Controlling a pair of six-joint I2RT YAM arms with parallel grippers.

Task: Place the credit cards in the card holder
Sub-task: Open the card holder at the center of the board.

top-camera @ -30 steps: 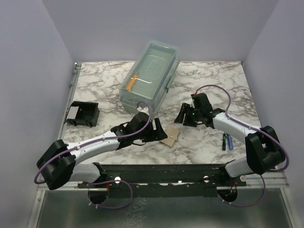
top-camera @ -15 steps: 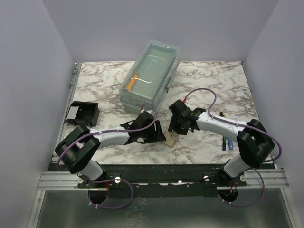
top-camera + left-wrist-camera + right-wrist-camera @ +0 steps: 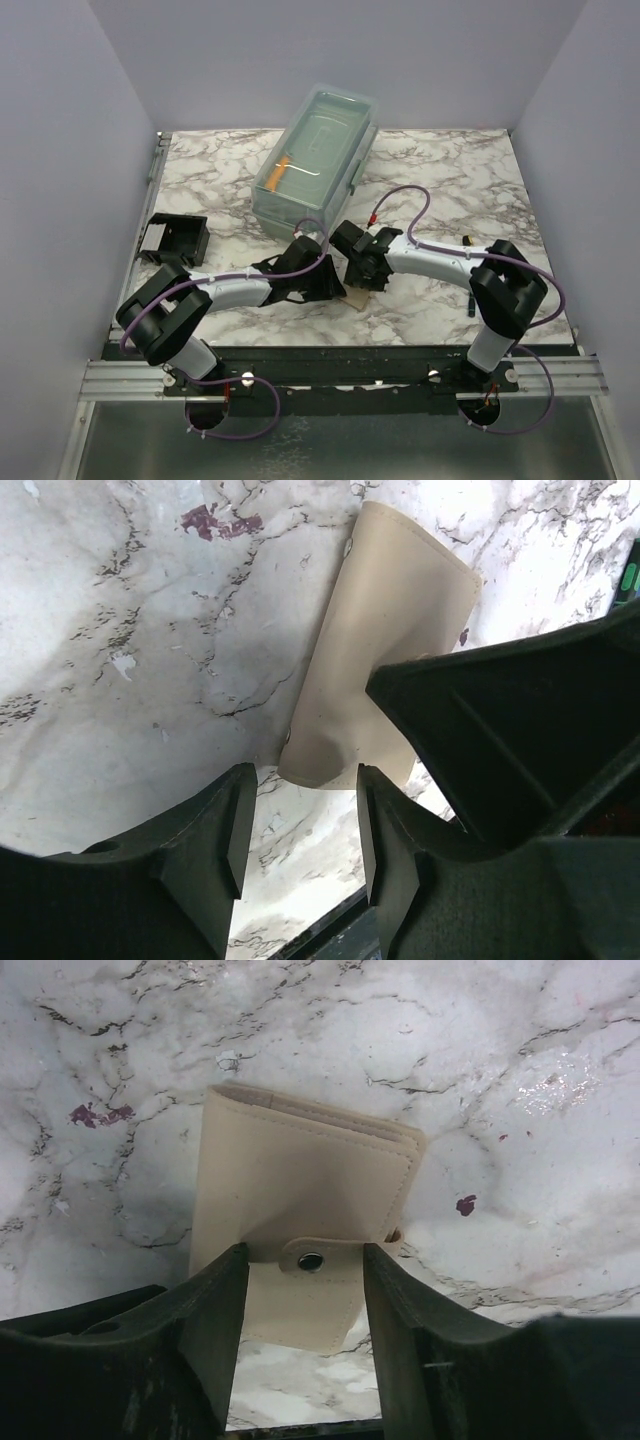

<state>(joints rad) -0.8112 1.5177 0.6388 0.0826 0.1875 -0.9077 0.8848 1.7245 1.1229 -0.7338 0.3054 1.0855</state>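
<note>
Opening the pouch (image 3: 300, 1180) looks the step: right claw (image 3: 305, 1260) is closing on its flap (image 3: 310, 1258), left claw (image 3: 305, 790), half open, straddles its edge; cards unseen, holder (image 3: 175, 240) far left; next, pull gently apart.

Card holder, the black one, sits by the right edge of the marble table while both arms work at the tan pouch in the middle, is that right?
Not quite. The card holder sits by the left edge of the table, not the right, as the top external view shows. The rest holds: both arms are at the tan pouch in the middle.
</note>
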